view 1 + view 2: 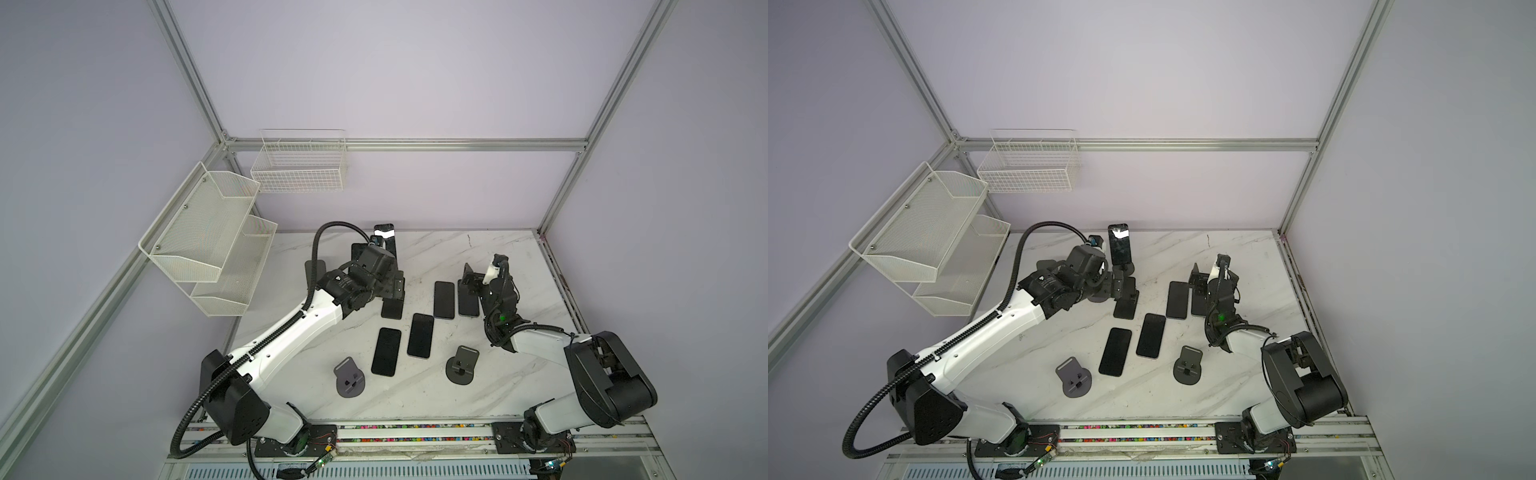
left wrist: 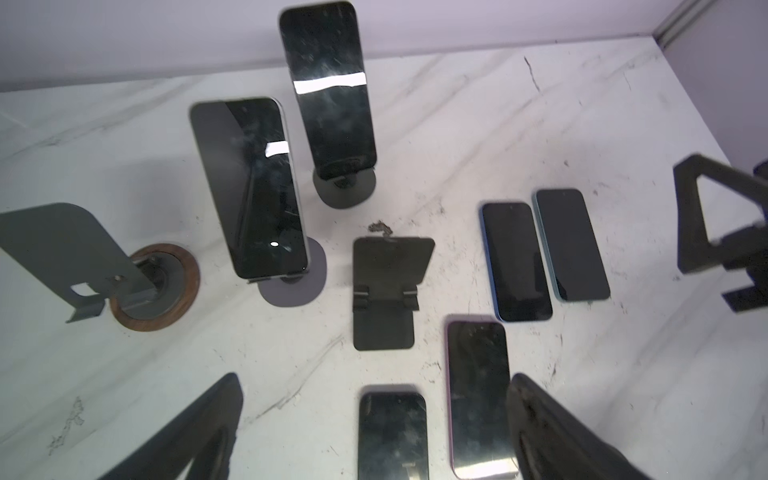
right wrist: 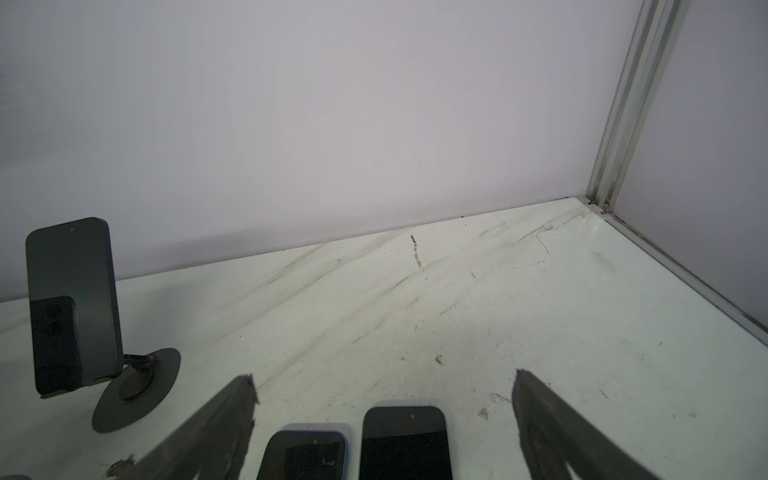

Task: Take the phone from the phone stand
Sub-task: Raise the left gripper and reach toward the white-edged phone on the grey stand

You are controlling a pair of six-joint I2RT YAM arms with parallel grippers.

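On the marbled tabletop (image 2: 540, 124), a phone (image 2: 249, 187) is leaning on its round-based stand (image 2: 297, 284), long axis rising, just ahead of the left gripper (image 2: 374, 380), whose jaws are gaping wide, holding nothing. The right gripper (image 3: 382, 378), equally spread and empty, is sitting farther off.

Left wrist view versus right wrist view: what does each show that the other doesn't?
Only the left wrist view: the left claw, open and empty; a light-edged phone on a grey stand; an empty stand with a brown ring; a folding stand; two more flat phones. Only the right wrist view: the aluminium side rail, and the right claw head-on, open and empty. Both: the dark phone on the black disc stand and the flat pair of phones.
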